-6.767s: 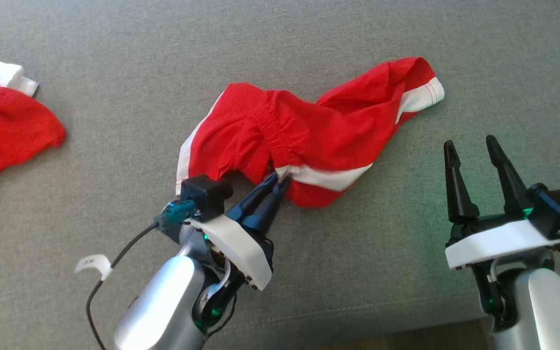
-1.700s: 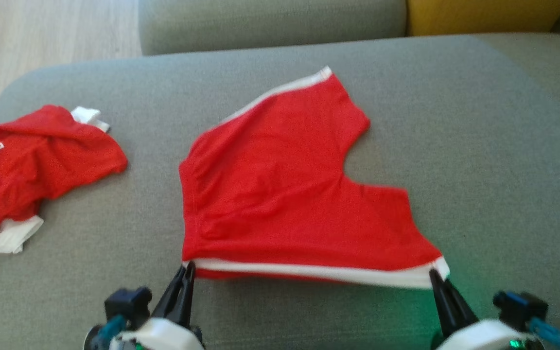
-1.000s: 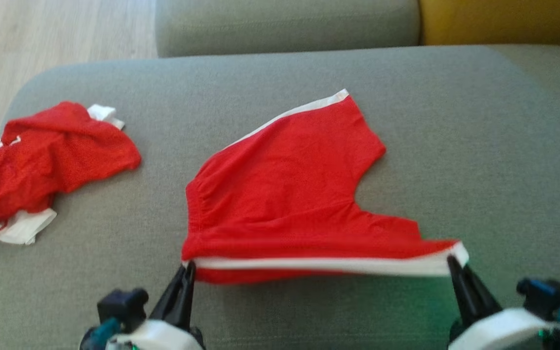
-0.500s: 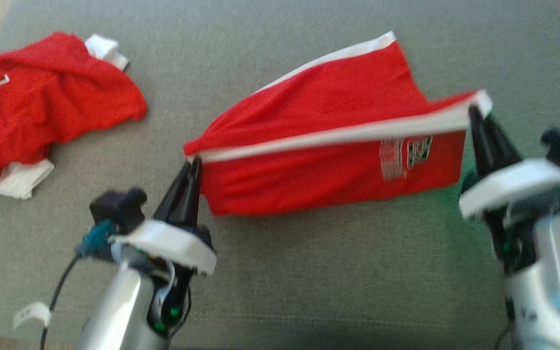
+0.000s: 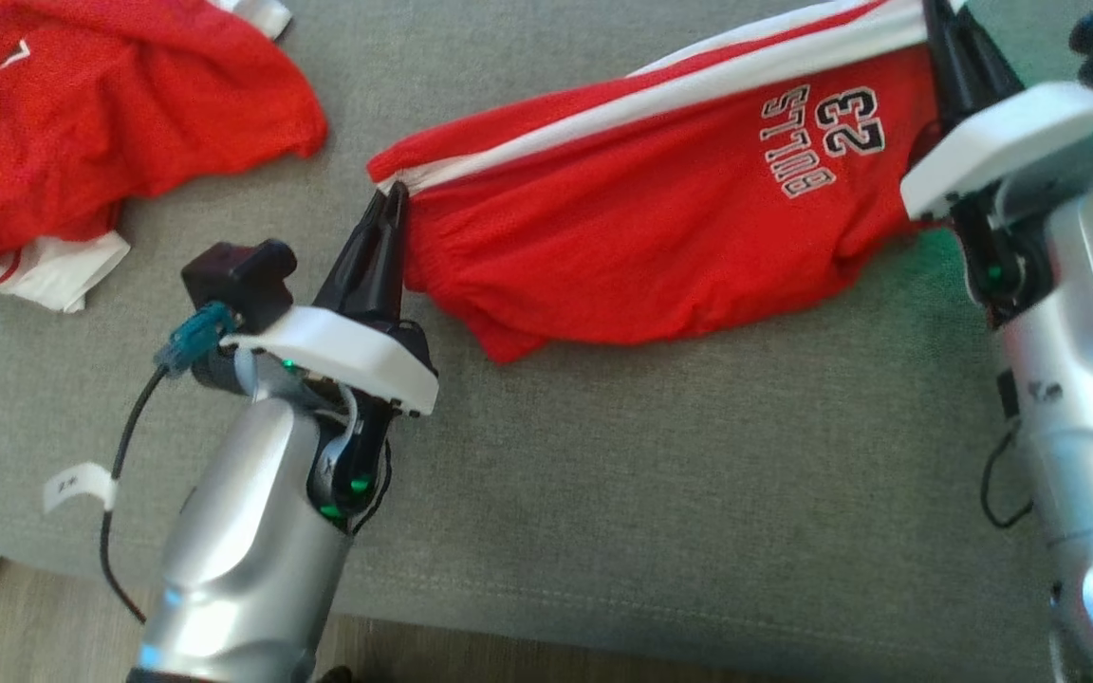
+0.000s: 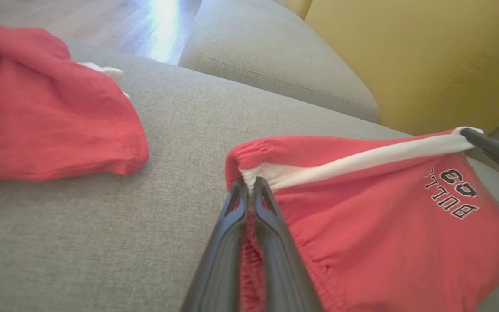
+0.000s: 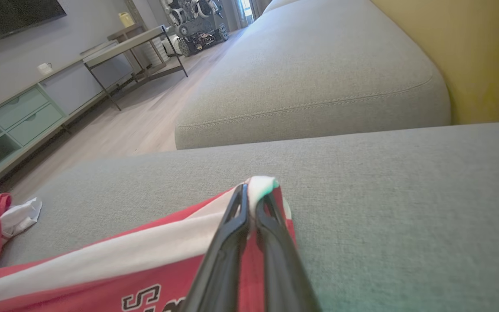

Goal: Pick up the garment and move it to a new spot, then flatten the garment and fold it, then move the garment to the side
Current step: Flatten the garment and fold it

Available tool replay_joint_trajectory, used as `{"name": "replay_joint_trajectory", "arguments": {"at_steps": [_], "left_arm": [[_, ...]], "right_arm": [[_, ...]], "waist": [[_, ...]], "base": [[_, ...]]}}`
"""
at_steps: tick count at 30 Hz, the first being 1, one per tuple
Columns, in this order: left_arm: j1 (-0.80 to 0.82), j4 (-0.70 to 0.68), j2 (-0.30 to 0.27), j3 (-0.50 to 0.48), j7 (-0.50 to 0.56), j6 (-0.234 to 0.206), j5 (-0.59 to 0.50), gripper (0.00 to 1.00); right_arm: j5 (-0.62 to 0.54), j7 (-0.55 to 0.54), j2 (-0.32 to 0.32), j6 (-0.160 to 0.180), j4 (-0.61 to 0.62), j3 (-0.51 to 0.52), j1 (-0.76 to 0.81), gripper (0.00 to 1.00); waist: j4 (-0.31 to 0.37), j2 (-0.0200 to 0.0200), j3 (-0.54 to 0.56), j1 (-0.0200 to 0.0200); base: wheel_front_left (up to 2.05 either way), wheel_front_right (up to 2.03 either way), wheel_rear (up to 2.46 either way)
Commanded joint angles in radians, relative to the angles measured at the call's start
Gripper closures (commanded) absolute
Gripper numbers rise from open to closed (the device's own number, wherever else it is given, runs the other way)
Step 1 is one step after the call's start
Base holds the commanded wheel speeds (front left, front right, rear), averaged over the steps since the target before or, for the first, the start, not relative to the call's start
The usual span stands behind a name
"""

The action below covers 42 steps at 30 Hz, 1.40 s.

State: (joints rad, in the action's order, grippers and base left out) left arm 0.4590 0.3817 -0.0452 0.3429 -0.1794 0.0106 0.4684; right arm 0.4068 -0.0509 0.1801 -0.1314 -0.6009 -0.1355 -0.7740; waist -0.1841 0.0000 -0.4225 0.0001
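In the head view your shorts (image 5: 660, 218) hang by the white stripe (image 5: 679, 83), long axis running from the left gripper (image 5: 393, 194), pinched tight on the waist end, to the right gripper (image 5: 935, 14), clamped on the leg end further ahead; each wrist view confirms fingers (image 6: 228, 242) closed on that stripe.

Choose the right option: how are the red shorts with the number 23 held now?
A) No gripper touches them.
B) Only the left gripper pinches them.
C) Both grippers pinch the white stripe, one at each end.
C: the left gripper and the right gripper are each shut on one end of the white stripe of the red shorts.
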Motion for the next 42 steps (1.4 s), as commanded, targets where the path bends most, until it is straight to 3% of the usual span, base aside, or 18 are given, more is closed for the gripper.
{"name": "replay_joint_trajectory", "arguments": {"at_steps": [1,3,4,5,6,7,13,19,25,31,42], "left_arm": [[0.038,-0.006,-0.013,-0.030,-0.018,0.004,0.009,1.00],[0.059,0.028,-0.011,-0.022,-0.026,0.011,0.020,1.00],[0.068,0.042,-0.010,-0.017,-0.030,0.016,0.026,0.65],[0.074,0.053,-0.009,-0.014,-0.036,0.019,0.031,0.13],[0.077,0.062,-0.008,-0.011,-0.041,0.020,0.035,0.00],[0.079,0.070,-0.008,-0.007,-0.047,0.020,0.037,0.00],[0.043,0.040,-0.009,-0.032,-0.080,-0.019,-0.010,0.00],[-0.055,-0.149,-0.022,-0.113,-0.082,-0.070,-0.137,0.00],[-0.136,-0.238,-0.043,-0.162,-0.082,-0.060,-0.201,0.00],[-0.240,-0.286,-0.067,-0.204,-0.082,-0.035,-0.238,0.00],[-0.393,-0.313,-0.079,-0.218,-0.082,-0.032,-0.275,0.00]], "right_arm": [[0.014,0.020,0.007,0.001,-0.001,-0.026,-0.036,1.00],[0.024,0.041,0.009,0.001,-0.054,-0.053,-0.067,1.00],[0.027,0.055,0.009,0.001,-0.077,-0.063,-0.078,0.81],[0.028,0.071,0.009,0.001,-0.096,-0.076,-0.086,0.58],[0.030,0.089,0.008,0.001,-0.111,-0.090,-0.090,0.10],[0.031,0.109,0.009,0.001,-0.125,-0.102,-0.093,0.00],[0.020,0.243,0.012,0.001,-0.163,-0.154,-0.064,0.00],[-0.043,0.305,0.005,0.001,-0.090,-0.141,0.010,0.00],[-0.136,0.312,-0.027,0.001,0.065,-0.091,0.118,0.00],[-0.217,0.312,-0.078,0.001,0.261,-0.039,0.326,0.00],[-0.257,0.246,-0.116,0.001,0.446,0.020,0.585,0.00]], "waist": [[-0.011,0.0000,-0.016,-0.0001],[-0.015,0.0000,-0.024,-0.0001],[-0.016,0.0000,-0.026,-0.0001],[-0.016,0.0000,-0.026,-0.0001],[-0.016,0.0000,-0.026,-0.0001],[-0.014,0.0000,-0.025,-0.0001],[0.009,0.0000,0.012,-0.0001],[0.045,0.0000,0.055,-0.0001],[0.075,0.0000,0.097,-0.0001],[0.108,0.0000,0.173,-0.0001],[0.149,0.0000,0.279,-0.0001]], "base": [[0.00,0.00,0.00],[0.00,0.00,0.00],[0.00,0.00,0.00],[0.00,0.00,0.00],[0.00,0.00,0.00],[0.00,0.00,0.00],[0.00,0.00,0.00],[0.00,0.00,0.00],[0.00,0.00,0.00],[0.00,0.00,0.00],[0.00,0.00,0.00]]}}
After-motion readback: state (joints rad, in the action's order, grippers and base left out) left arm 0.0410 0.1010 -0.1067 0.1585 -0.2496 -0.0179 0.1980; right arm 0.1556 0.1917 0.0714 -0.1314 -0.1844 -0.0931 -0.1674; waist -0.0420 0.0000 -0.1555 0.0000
